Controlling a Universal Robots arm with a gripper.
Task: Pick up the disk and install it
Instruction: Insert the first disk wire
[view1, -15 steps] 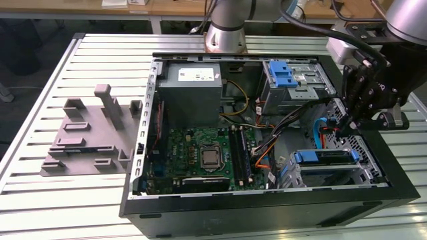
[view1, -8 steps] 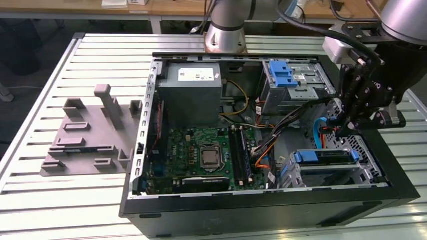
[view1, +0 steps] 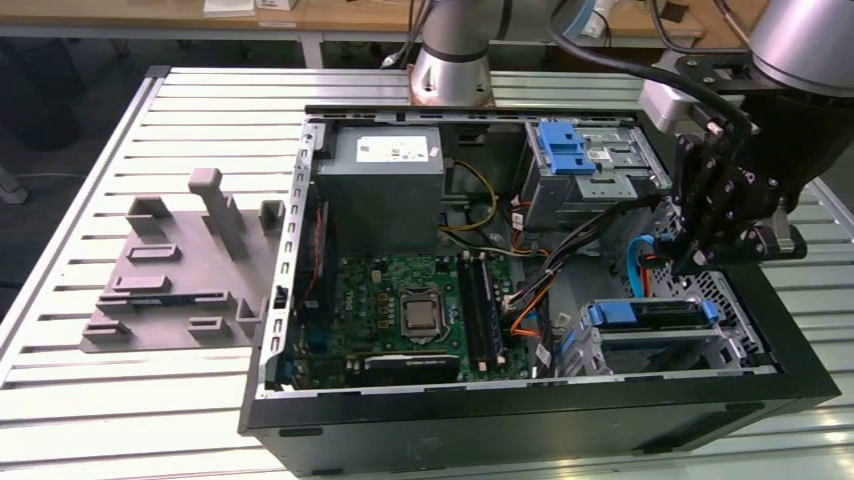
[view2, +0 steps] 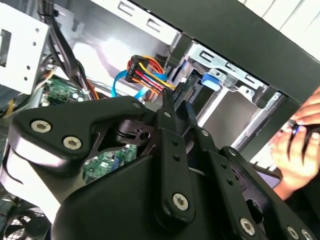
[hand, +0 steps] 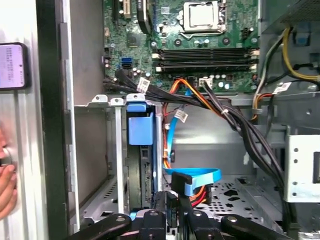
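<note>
Exterior view. Found the open computer case lying on the slatted counter. Saw the disk, with its blue bracket, sitting in the metal drive cage at about 4 o'clock of the case. Found the tool hanging near the disk, at about 1 o'clock from it, apart from it and with nothing in its grip.

Second wrist view. Saw the tool with its two fingers brought almost together and nothing between them. Saw beyond them the blue end of the disk in its cage, orange and yellow wires just beside it, and a person's hand outside the case wall.

First wrist view. Saw the disk standing on edge between the cage walls, the tool near it, and a flat blue cable just beside the fingers. Judged the disk to be in the bay, though could not tell whether fully seated. Judged a good seating to need a straight push along the cage rails, square on the bracket, with the blue cable and the black cable bundle kept out of the way.
</note>
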